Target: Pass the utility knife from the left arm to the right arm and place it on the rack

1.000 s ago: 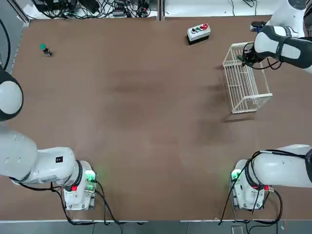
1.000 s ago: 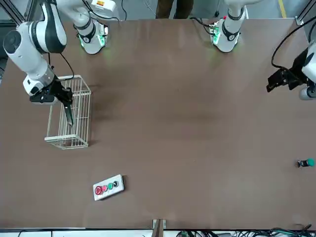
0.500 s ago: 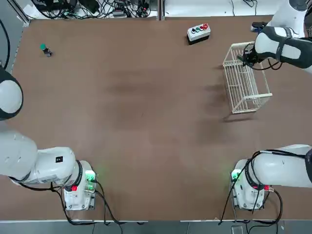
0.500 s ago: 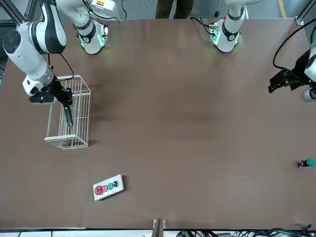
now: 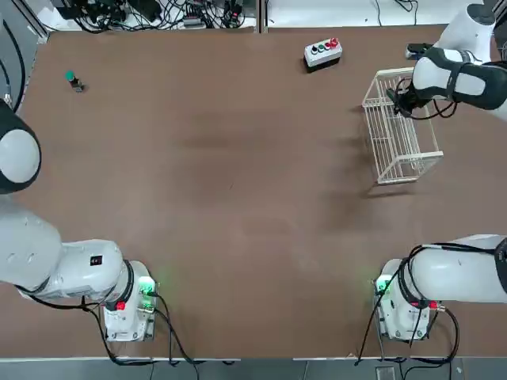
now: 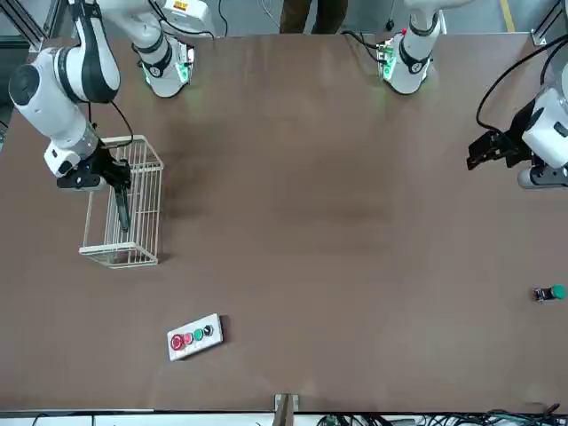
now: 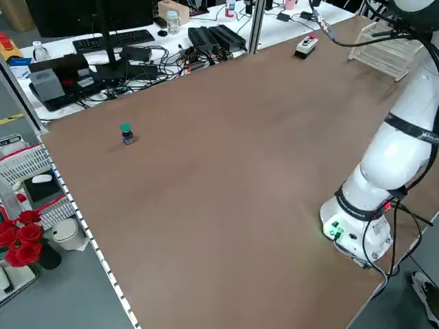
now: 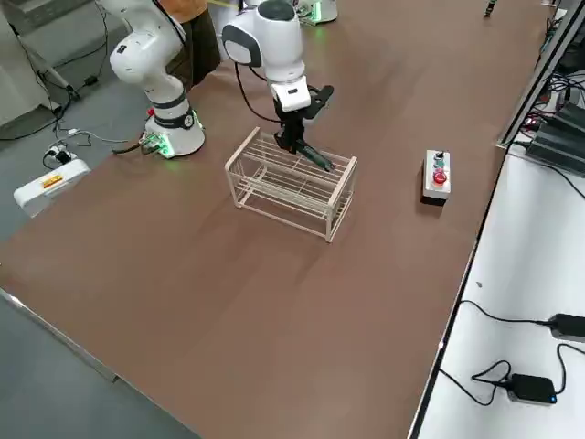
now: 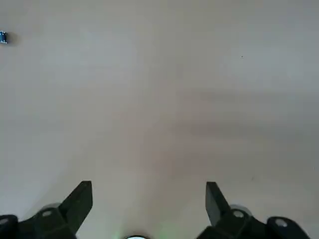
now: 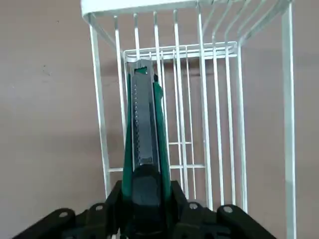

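Top view: we see the right arm [image 5: 467, 75] reaching in over the rack [image 5: 396, 131], a white wire basket standing on the brown desk [image 5: 238, 190]. The left arm [image 5: 55, 261] extends along the desk's opposite side. A button box [image 5: 323, 52] and a small green-topped object [image 5: 74, 81] lie well apart from each other.

Front view: we find the utility knife [image 6: 122, 209] in the right gripper [image 6: 119, 177], pointing down in front of the rack's bars. The left gripper [image 6: 493, 147] hangs near the desk's far side.

Left side view: we note the green-topped object upright, its cap uppermost.

Right side view: we observe the knife slanting from the right gripper above the rack.

Left wrist view: the left gripper's fingers are spread well apart, and we see nothing between them.

Right wrist view: the right gripper pinches the knife, a dark and green body with a grey middle strip, its tip over the rack's white bars. We cannot tell whether knife and rack touch.
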